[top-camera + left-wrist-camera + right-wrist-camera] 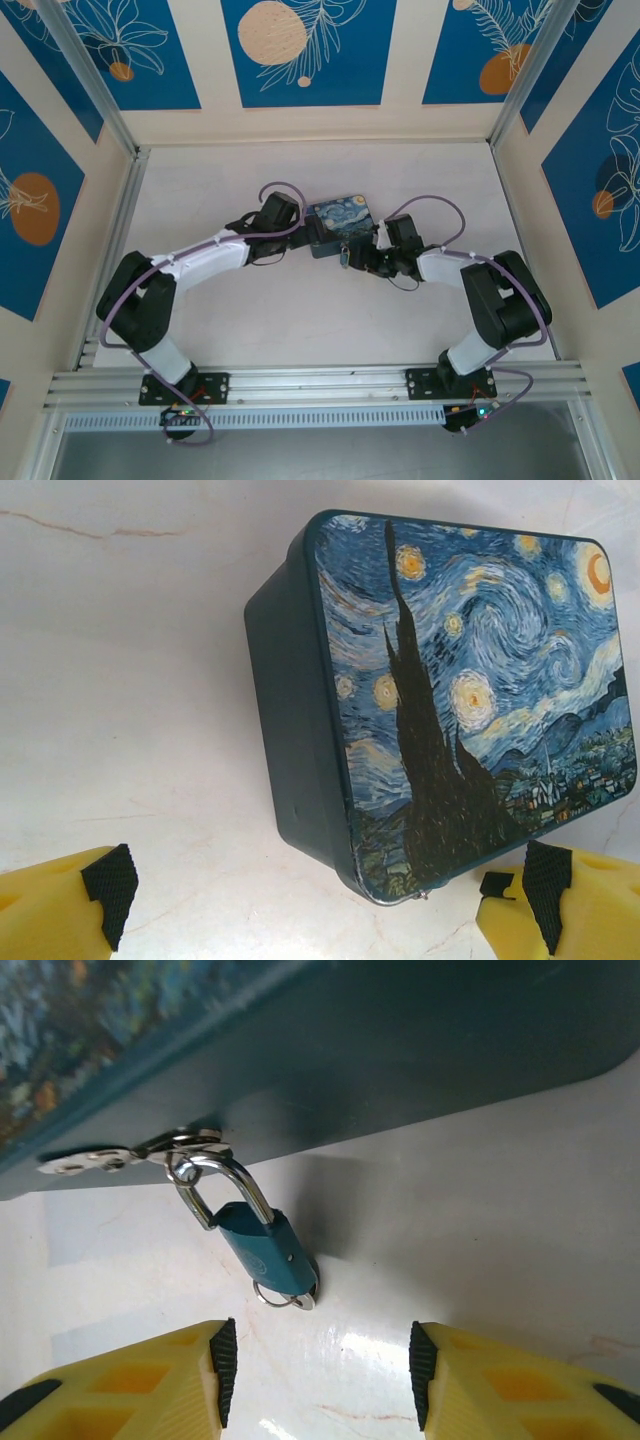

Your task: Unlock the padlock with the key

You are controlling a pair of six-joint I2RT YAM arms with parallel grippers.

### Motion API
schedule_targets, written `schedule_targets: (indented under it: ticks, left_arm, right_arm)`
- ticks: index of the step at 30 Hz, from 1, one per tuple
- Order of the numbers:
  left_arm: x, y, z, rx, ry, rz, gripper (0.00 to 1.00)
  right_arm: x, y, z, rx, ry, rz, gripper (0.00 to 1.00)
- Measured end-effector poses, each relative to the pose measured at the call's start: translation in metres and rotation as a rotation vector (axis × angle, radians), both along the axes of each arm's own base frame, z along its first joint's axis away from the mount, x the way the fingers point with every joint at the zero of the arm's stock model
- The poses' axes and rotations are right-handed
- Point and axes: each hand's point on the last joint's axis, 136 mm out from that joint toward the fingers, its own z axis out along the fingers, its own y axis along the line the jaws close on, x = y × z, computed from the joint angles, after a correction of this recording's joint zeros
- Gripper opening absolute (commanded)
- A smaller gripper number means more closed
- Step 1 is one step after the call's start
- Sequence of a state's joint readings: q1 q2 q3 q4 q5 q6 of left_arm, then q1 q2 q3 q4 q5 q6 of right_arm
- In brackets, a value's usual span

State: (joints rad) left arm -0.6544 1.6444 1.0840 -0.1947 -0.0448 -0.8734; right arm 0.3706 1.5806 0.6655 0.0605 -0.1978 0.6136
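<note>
Facing small blue metal padlock (270, 1252), centre frame, with right end effector (320, 1372) and left end effector (328, 890) both apart, empty. Best centred under padlock's base before pinching.

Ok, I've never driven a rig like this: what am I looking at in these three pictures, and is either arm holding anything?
Two robot arms are bolted at the table's near edge. The overhead picture shows both meeting at a tin box painted with a starry night. The other two pictures come from wrist cameras, so the yellow shapes at the bottom are each arm's own fingers. The left fingers stand wide apart before the box's corner, holding nothing. The right fingers, also apart and empty, face the small blue padlock hanging from the box's hasp. A small ring sits at the lock's bottom; I can't make out a key.
</note>
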Motion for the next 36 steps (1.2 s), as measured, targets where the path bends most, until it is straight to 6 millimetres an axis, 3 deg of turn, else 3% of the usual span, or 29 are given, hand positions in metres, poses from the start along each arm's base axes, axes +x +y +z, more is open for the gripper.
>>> schedule_targets:
  ticks: [18,27,36]
  left_arm:
    - [0.0,-0.001,-0.006,-0.038,0.047,0.028,1.0]
    - [0.0,0.0,-0.006,-0.051,0.058,0.037,1.0]
    - [-0.001,-0.001,-0.009,-0.062,0.076,0.032,1.0]
  right_arm:
    - [0.006,0.026,-0.006,0.001,0.001,0.067,0.47]
    - [0.0,0.014,-0.004,-0.033,-0.067,0.035,0.48]
    - [0.011,0.018,0.0,-0.032,-0.133,0.056,0.47]
